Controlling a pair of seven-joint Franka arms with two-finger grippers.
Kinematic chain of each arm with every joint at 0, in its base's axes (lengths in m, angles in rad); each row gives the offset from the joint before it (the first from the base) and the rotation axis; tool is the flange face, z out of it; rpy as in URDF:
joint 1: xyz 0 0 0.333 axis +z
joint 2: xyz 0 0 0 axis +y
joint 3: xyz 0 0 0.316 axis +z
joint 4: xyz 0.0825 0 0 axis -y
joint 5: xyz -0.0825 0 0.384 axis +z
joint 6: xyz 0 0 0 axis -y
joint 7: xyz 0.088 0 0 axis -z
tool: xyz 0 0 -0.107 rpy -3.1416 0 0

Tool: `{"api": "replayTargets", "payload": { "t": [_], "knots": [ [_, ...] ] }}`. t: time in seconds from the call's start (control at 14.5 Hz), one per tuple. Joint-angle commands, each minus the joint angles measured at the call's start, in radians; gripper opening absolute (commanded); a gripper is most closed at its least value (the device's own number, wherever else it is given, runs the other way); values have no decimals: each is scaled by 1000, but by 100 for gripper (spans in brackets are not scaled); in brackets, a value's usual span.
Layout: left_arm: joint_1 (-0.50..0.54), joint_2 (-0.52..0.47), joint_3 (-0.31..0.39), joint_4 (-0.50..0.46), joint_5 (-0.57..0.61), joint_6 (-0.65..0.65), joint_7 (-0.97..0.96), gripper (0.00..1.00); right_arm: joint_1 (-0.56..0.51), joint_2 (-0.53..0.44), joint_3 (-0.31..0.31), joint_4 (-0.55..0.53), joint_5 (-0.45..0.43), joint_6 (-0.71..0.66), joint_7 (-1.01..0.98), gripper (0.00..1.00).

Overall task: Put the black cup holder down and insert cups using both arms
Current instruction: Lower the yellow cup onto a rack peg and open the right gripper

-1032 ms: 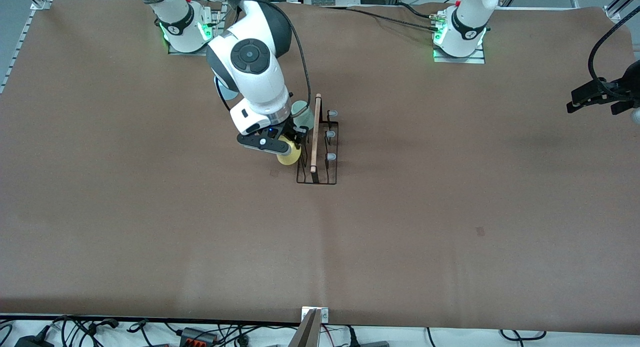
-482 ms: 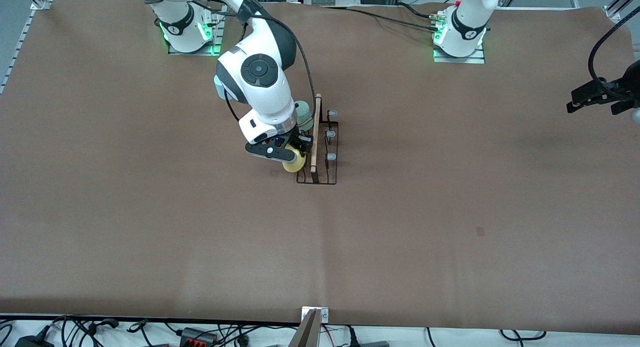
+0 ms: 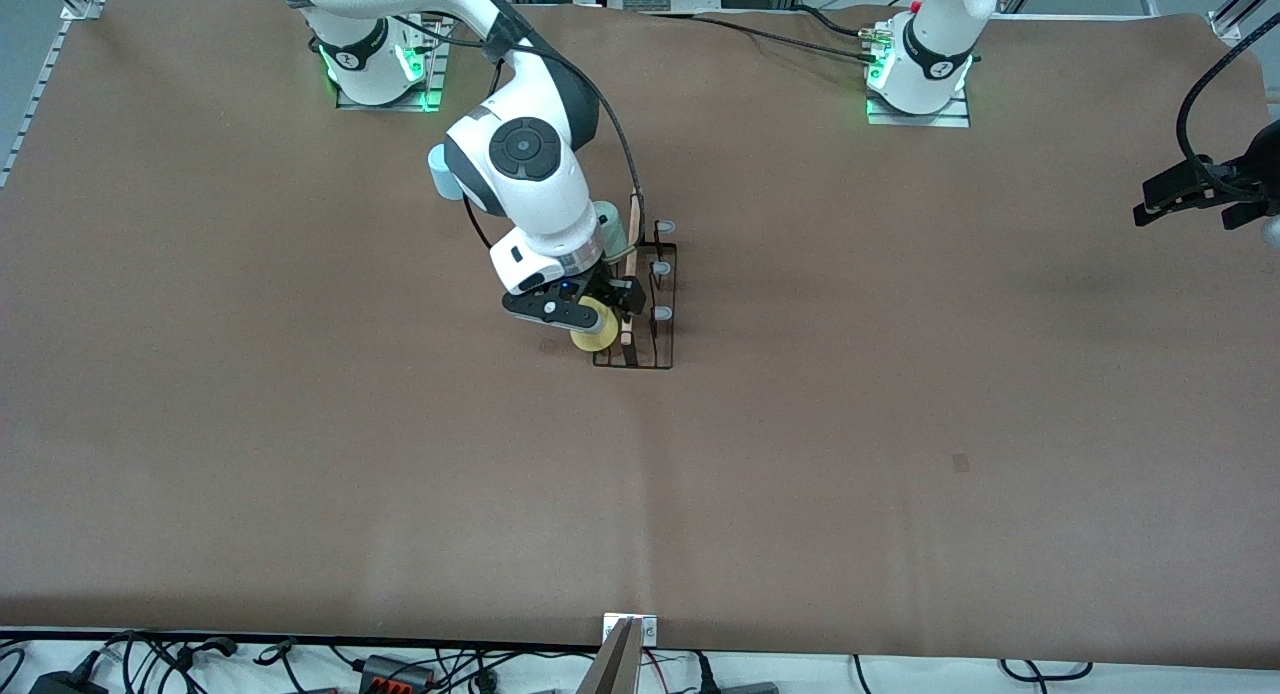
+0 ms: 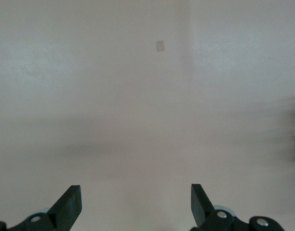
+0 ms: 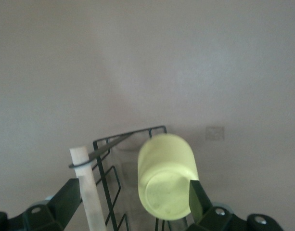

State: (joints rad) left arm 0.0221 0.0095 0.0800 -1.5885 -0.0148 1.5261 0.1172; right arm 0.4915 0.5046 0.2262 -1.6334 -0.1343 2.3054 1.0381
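The black cup holder (image 3: 633,219) stands mid-table, with its wooden rod (image 5: 84,183) and wire frame (image 5: 101,166) in the right wrist view. My right gripper (image 3: 606,316) (image 5: 132,185) is low over the rack and open. The rod lies between its fingers. The yellow cup (image 3: 592,338) (image 5: 165,179) lies tilted on the rack against one finger, base toward the wrist camera. The mint cup (image 3: 610,226) sits on the rack's end nearer the bases. The light blue cup (image 3: 437,169) shows beside the right arm's elbow. My left gripper (image 3: 1146,202) (image 4: 135,188) waits open and empty over the left arm's end of the table.
Three pale-tipped pegs (image 3: 661,314) stand free on the rack's side toward the left arm. Cables and power strips (image 3: 400,669) run along the table's front edge, beside a metal bracket (image 3: 628,629). A small dark mark (image 3: 960,462) is on the brown table.
My right gripper and the yellow cup have moved along the rack toward the front camera and lower. The left arm has not moved.
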Motion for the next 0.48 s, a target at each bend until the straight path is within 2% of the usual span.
{"api": "replayTargets", "payload": {
  "t": [0.0, 0.21, 0.41],
  "knots": [
    [-5, 1, 11, 7, -22, 2, 5, 100, -89, -130, 9, -3, -10, -119, -93, 100],
    [-5, 1, 11, 7, -22, 2, 5, 100, -252, -291, 7, -32, -7, -281, -224, 100],
    [-5, 1, 11, 7, -22, 2, 5, 100, -439, -380, 2, -29, 2, -403, -514, 100]
  ]
}}
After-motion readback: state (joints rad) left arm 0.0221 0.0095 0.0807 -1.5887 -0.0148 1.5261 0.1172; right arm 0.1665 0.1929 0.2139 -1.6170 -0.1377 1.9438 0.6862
